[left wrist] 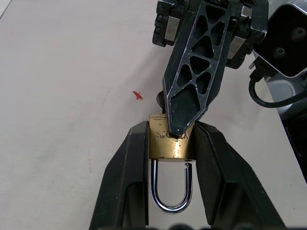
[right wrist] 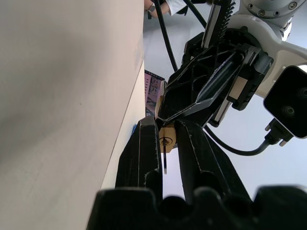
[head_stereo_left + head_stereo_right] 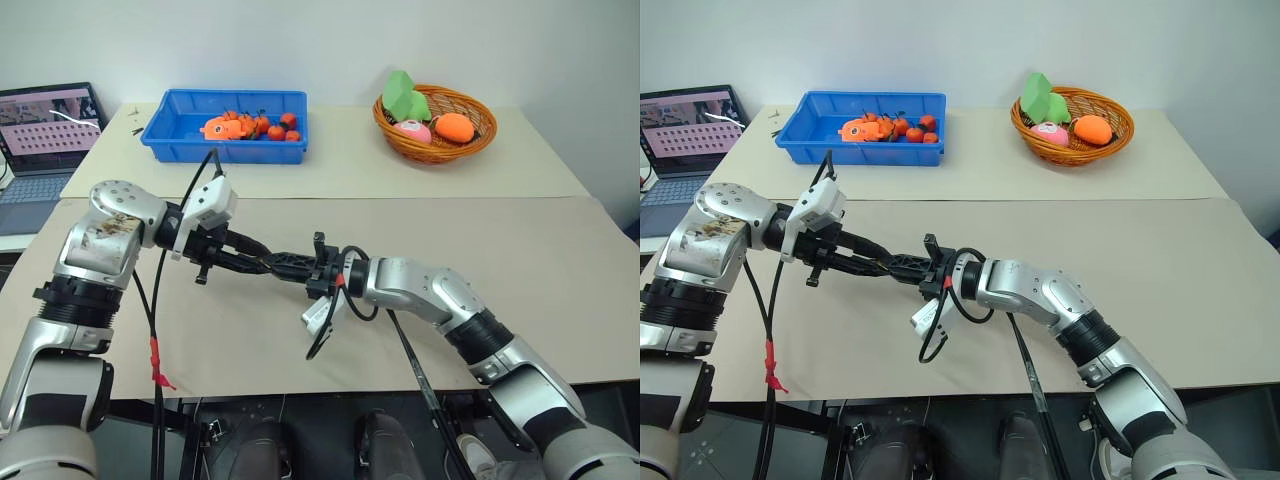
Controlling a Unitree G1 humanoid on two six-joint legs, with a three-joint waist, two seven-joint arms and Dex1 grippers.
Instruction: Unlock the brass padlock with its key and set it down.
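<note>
Your left hand (image 1: 169, 191) is clamped on the small brass padlock (image 1: 170, 143) at centre frame, silvery shackle (image 1: 171, 189) sprung open. Your right hand (image 2: 165, 143) is closed on the padlock's body, with the thin key (image 2: 164, 160) in its base between the fingers. The padlock is rigid, smooth, likely slippery: grip the flat sides.

You see a gold-yellow padlock (image 1: 169, 143) with a silvery loop between black pincer fingers (image 1: 125, 182), over a beige surface (image 1: 67, 96).
</note>
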